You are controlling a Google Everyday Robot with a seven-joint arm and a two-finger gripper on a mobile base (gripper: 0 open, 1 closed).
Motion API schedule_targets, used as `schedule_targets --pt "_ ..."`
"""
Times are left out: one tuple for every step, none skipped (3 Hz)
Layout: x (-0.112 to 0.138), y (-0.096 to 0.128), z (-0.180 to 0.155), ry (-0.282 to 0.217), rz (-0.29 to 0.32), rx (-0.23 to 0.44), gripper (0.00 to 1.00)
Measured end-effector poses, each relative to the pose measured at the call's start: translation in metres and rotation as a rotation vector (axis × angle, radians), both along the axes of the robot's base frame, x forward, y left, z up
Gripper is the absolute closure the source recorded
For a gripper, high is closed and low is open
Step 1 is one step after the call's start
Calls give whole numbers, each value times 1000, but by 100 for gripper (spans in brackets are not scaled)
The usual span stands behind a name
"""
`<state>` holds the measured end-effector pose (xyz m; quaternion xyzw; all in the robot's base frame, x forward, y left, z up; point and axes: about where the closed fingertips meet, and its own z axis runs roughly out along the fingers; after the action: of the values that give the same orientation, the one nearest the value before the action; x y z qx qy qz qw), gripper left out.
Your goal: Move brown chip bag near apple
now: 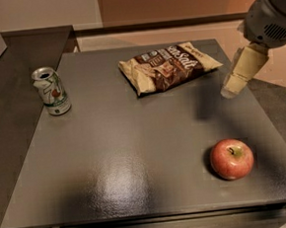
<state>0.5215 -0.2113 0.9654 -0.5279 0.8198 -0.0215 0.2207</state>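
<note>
Brown chip bag [169,67] lies beside down-tilted hand [229,89].

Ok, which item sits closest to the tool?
The brown chip bag, just left of the tool hovering over the table's right edge; apple and can lie farther.
</note>
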Motion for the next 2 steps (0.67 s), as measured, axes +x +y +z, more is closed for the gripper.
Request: schedule_targets --pt "41 -4 -10 -18 -27 41 0" --pt "77 -8 -27 -16 -43 64 0"
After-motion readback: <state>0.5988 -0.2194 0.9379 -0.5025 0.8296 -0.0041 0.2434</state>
